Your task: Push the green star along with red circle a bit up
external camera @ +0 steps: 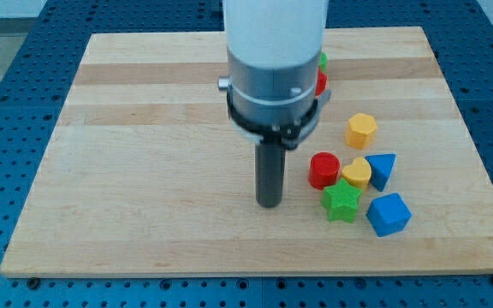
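Observation:
The green star (pixel 341 202) lies on the wooden board at the view's lower right. The red circle (pixel 323 169) sits just above and left of it, touching or nearly touching. My tip (pixel 269 204) rests on the board to the left of the green star, about one block width away from it, and below-left of the red circle. It touches neither block.
A yellow heart (pixel 357 172), a blue triangle (pixel 383 169) and a blue cube (pixel 389 214) crowd the star's right side. A yellow hexagon (pixel 361 130) lies above them. A green block (pixel 323 60) and a red block (pixel 321 83) peek out behind the arm.

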Action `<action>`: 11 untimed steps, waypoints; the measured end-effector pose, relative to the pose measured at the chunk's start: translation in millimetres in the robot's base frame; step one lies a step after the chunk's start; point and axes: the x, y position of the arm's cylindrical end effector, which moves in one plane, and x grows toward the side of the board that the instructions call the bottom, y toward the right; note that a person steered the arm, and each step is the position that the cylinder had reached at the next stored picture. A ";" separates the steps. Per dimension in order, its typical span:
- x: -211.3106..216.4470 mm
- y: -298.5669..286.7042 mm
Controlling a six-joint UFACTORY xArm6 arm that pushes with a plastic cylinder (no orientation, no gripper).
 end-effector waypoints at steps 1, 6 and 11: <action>34.9 4.7; 23.6 86.8; -50.9 86.8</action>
